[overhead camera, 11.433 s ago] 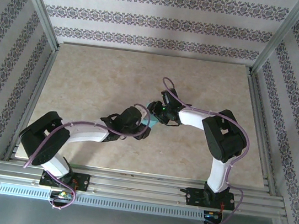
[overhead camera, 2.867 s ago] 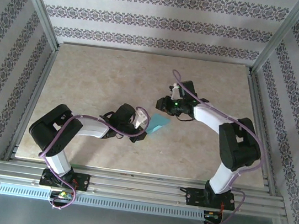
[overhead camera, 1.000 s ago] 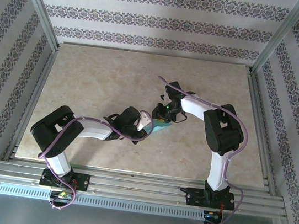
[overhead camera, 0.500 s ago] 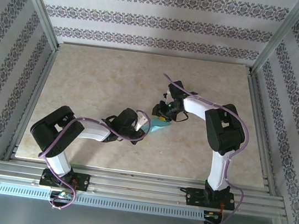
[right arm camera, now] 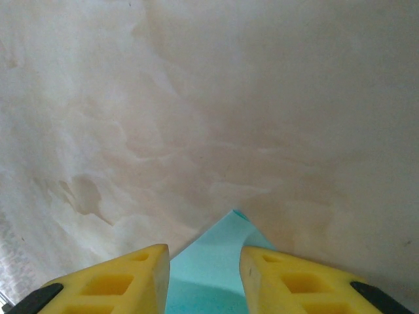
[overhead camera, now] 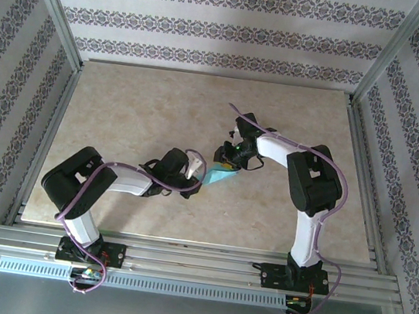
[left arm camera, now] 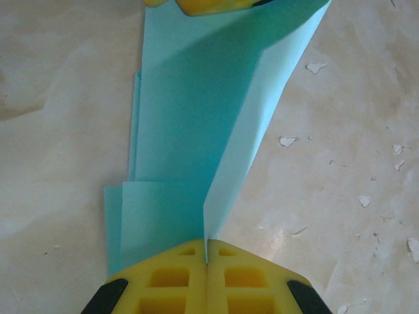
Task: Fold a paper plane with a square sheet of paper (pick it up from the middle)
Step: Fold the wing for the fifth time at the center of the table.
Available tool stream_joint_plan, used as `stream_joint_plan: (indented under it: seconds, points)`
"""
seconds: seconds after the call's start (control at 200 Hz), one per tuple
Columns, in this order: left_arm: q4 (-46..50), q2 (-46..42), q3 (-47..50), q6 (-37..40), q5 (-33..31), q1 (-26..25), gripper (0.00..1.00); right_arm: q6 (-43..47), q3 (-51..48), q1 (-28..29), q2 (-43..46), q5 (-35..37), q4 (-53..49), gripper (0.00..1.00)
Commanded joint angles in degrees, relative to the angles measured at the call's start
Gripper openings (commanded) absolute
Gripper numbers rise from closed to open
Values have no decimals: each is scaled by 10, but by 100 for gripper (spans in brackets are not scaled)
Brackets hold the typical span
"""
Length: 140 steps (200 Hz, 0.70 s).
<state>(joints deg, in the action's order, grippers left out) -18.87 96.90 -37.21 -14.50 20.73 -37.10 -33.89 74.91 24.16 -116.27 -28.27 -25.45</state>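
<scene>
Turquoise-blue folded paper sheet (overhead camera: 220, 176) sits near the middle of the beige worktop (overhead camera: 123, 106). The left claw (left arm camera: 206, 265) is clenched on its raised crease at seven o'clock. The right claw (right arm camera: 204, 261) is released and straddles the one o'clock tip. I think it should press the flap flat first.

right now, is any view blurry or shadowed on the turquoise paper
Left wrist view: the turquoise-blue folded paper sheet is sharp, with a soft shadow across its upper part. Right wrist view: the paper's tip and the beige marbled tabletop look slightly soft, with no glare. Top external view: the light is even, and the paper is small but clear.
</scene>
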Motion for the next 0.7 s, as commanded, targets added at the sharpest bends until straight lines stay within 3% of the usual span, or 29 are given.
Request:
stream_joint_plan:
  seconds: [0.0,0.445,0.695]
  points:
    - [3,9,-12,-17,18,14,6,20,0,5,-32,44,-52,40]
    - [132,32,-88,41,97,26,1,28,14,5,-30,35,-52,43]
    - [119,48,-88,21,108,27,0,-23,7,-23,18,-43,39,57]
